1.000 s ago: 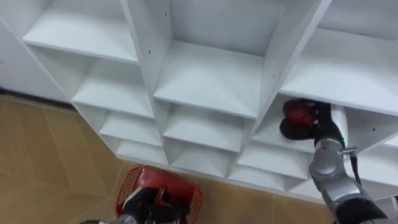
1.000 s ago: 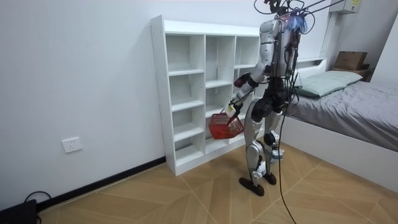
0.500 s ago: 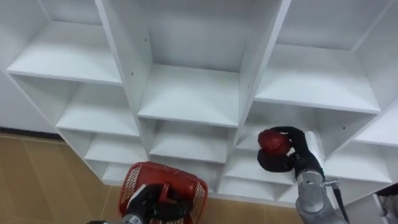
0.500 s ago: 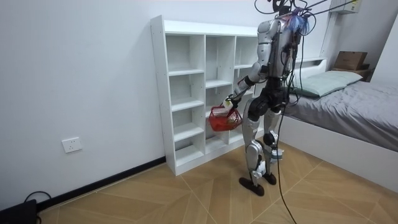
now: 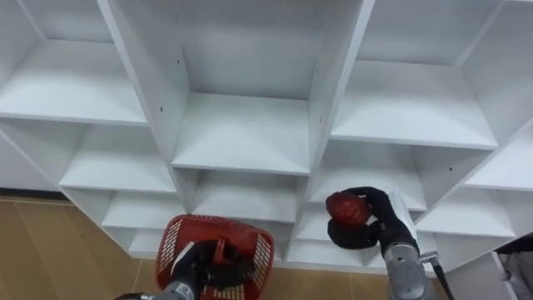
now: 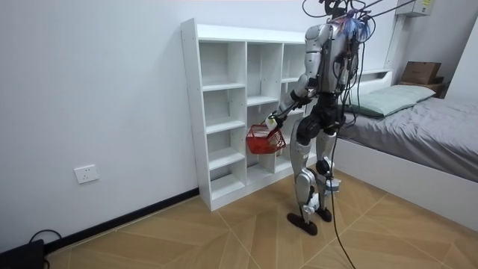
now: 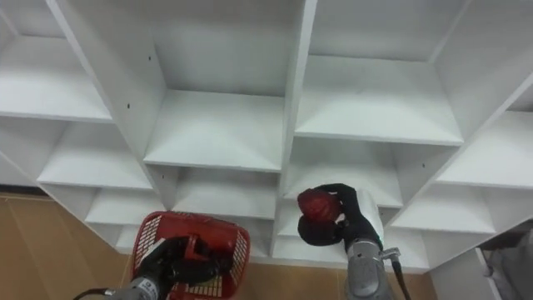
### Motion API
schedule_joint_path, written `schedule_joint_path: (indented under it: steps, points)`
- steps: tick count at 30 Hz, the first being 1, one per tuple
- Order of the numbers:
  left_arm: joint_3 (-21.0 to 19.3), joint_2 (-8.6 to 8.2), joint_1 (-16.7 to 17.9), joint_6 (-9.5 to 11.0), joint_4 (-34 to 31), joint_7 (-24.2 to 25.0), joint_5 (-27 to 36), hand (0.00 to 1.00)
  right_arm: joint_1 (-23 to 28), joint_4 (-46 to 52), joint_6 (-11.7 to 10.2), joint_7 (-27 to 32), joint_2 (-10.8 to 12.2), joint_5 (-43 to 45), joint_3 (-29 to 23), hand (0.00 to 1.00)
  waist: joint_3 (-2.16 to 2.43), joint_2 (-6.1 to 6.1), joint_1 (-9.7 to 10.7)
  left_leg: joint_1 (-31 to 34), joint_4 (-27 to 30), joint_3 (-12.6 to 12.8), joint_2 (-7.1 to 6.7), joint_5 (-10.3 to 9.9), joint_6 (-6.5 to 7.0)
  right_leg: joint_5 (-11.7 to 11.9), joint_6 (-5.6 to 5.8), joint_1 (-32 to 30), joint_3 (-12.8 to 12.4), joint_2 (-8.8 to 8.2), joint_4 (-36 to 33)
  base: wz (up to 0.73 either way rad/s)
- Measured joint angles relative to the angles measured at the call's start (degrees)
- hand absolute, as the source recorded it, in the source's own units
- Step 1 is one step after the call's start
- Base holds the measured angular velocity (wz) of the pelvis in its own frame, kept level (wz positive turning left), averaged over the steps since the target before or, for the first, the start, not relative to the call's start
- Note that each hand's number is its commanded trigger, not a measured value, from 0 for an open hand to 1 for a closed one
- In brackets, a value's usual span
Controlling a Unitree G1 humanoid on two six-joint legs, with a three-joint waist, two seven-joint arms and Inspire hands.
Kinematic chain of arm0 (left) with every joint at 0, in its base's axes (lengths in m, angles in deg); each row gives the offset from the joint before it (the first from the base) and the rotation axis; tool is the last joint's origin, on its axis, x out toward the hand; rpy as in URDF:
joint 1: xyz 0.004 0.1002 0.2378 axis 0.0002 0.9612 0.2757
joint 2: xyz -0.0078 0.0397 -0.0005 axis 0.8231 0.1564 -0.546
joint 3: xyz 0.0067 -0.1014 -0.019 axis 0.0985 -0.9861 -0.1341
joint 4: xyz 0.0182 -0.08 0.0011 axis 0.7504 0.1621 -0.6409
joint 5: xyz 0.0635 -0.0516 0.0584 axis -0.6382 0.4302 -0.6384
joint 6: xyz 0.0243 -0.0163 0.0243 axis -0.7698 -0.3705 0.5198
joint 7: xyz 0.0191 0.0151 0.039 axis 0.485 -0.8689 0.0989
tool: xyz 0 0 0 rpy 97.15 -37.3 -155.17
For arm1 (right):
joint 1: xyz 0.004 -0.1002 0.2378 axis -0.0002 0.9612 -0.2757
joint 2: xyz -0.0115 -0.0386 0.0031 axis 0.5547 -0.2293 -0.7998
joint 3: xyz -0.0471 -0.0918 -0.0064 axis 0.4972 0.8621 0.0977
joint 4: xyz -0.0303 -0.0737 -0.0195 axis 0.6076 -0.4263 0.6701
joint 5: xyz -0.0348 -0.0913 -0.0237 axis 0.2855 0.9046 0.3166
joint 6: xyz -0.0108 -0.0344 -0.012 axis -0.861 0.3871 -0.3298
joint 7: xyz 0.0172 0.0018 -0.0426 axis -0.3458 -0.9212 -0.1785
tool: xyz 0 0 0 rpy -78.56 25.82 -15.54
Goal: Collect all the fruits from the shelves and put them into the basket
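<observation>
Red basket (image 5: 260, 250): contents were hidden behind the left hand (image 5: 198, 267), which was wrapped round its handle; lower edge cut off. Red fruit (image 5: 346, 207): clasped in the curled right hand (image 5: 371, 227), before the white closet's (image 5: 241, 133) lower right shelves. Room view: robot stood facing closet, bed (image 6: 426, 119) behind.

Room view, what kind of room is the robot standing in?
Most likely a bedroom. A bed with grey covers and a pillow stands at the room view's right, and a white open closet stands against the wall over a wood floor.
</observation>
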State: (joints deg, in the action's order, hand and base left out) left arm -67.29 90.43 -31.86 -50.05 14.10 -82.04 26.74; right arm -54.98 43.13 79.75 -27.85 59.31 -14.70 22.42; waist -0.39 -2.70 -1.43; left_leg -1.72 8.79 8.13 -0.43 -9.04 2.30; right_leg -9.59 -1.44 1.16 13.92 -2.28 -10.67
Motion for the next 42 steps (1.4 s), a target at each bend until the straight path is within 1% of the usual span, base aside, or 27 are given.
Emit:
schedule_joint_path:
  steps: [4,6,9,13,16,19,21,23,25,28,30,32,36,39,42]
  points:
    - [0.0,-0.13,0.0,-0.2,-2.2,-0.1,1.3,1.0,0.2,0.7,0.6,-2.2,0.1,1.2,0.0,1.0,-0.04,0.09,0.2,-0.5,-0.1,0.1,-0.02,0.0,0.0,0.0,0.0,0.4,0.0,-0.03,0.0,-0.01]
    - [0.0,-0.2,0.0,-0.4,-2.5,-0.1,1.3,1.0,0.2,1.6,1.9,-3.8,0.2,2.3,0.1,1.0,-0.12,0.21,-0.2,-1.0,-0.2,0.7,0.03,0.0,-0.02,0.0,0.02,0.7,-0.6,0.04,0.0,-0.12]
    - [-0.1,-0.15,0.0,-0.9,-2.6,0.0,1.3,1.0,0.7,4.7,2.9,-5.5,0.2,4.4,0.1,1.0,-0.33,0.58,-0.3,-1.4,-0.2,1.2,0.24,-0.4,-0.12,0.0,0.01,0.7,-1.4,0.35,0.0,-0.12]
    - [0.0,-0.2,0.0,-1.0,-2.6,0.1,1.2,1.0,1.1,5.8,2.9,-6.7,0.1,6.3,1.5,1.0,-0.3,0.77,-0.5,-1.3,-0.2,1.2,0.38,-0.5,-0.2,0.0,0.0,0.7,-1.3,0.48,0.1,-0.01]
    - [0.2,-0.51,0.0,-1.0,-2.6,0.3,1.1,1.0,1.1,5.8,2.9,-9.0,0.1,8.7,3.8,1.0,-0.27,1.12,-0.6,-1.3,-0.2,1.1,0.4,-0.5,-0.21,0.0,-0.01,0.7,-1.2,0.51,0.1,0.0]
    - [0.2,-0.64,0.1,-1.0,-2.4,1.1,1.1,1.0,1.2,5.8,2.9,-10.4,0.2,9.3,5.9,1.0,-0.15,1.5,-0.8,-1.3,-0.2,1.2,0.4,-0.5,-0.21,0.0,-0.02,0.7,-1.2,0.51,0.1,0.0]
    - [0.4,-0.62,0.1,-1.0,-1.9,1.2,1.1,1.0,1.2,5.3,2.9,-11.4,0.2,10.1,7.0,1.0,0.01,1.76,-0.9,-1.3,-0.2,1.0,0.38,-0.5,-0.21,0.0,-0.02,0.7,-1.2,0.48,0.1,0.0]
    - [0.8,-0.43,0.1,-1.0,-1.6,1.4,1.1,1.0,1.3,5.0,2.9,-11.6,0.2,10.5,7.4,1.0,0.02,1.8,-1.1,-1.3,-0.2,1.2,0.37,-0.5,-0.21,0.0,-0.01,0.7,-1.3,0.48,0.1,0.0]
    - [1.3,-0.45,0.1,-1.0,-1.3,1.7,1.1,1.0,1.3,3.8,2.9,-11.7,0.2,10.5,7.6,1.0,0.04,1.77,-1.7,-1.3,-0.2,1.2,0.37,-0.5,-0.21,0.0,-0.02,0.8,-1.3,0.48,0.1,0.0]
    - [1.6,-0.96,0.1,-1.0,-0.6,2.1,1.1,1.0,1.2,0.9,3.0,-12.1,0.4,10.5,8.4,1.0,0.06,1.62,-2.6,-1.3,-0.1,1.2,0.37,-0.5,-0.2,0.0,-0.01,0.7,-1.3,0.46,0.0,0.0]
    - [2.4,-0.85,0.1,-1.0,-0.3,2.3,1.1,1.0,1.2,0.2,3.6,-13.3,0.4,10.9,9.4,1.0,0.04,1.53,-3.4,-1.3,-0.1,1.3,0.39,-0.5,-0.21,0.0,-0.02,0.7,-1.3,0.46,0.0,0.0]
    - [2.5,-0.81,0.1,-1.0,0.3,2.5,1.0,1.0,1.2,0.2,3.7,-14.0,0.8,11.1,9.4,1.0,0.03,1.37,-3.6,-1.2,-0.1,1.3,0.4,-0.5,-0.21,0.0,-0.02,0.7,-1.3,0.46,0.0,0.0]
    - [2.5,-0.75,0.3,-1.0,0.6,2.7,1.0,1.0,0.2,0.4,3.7,-14.5,1.8,11.4,9.4,1.0,-0.22,0.62,-3.7,-1.0,0.1,1.3,0.42,-0.5,-0.21,0.0,-0.03,0.6,-1.2,0.46,0.0,0.0]
    - [2.5,-0.71,0.3,-0.9,0.6,2.7,1.0,1.0,-0.3,0.4,3.7,-14.6,2.5,11.5,9.4,1.0,-0.13,0.3,-3.7,-1.0,0.1,1.2,0.4,-0.5,-0.21,0.0,-0.03,0.7,-1.2,0.44,0.0,0.0]
    - [2.6,-0.72,0.3,-0.9,0.6,2.6,1.1,1.0,-0.8,0.4,3.7,-14.6,2.7,11.9,10.1,1.0,-0.13,0.24,-3.7,-1.0,0.1,1.0,0.4,-0.5,-0.21,0.0,-0.03,0.7,-1.2,0.45,0.0,0.0]
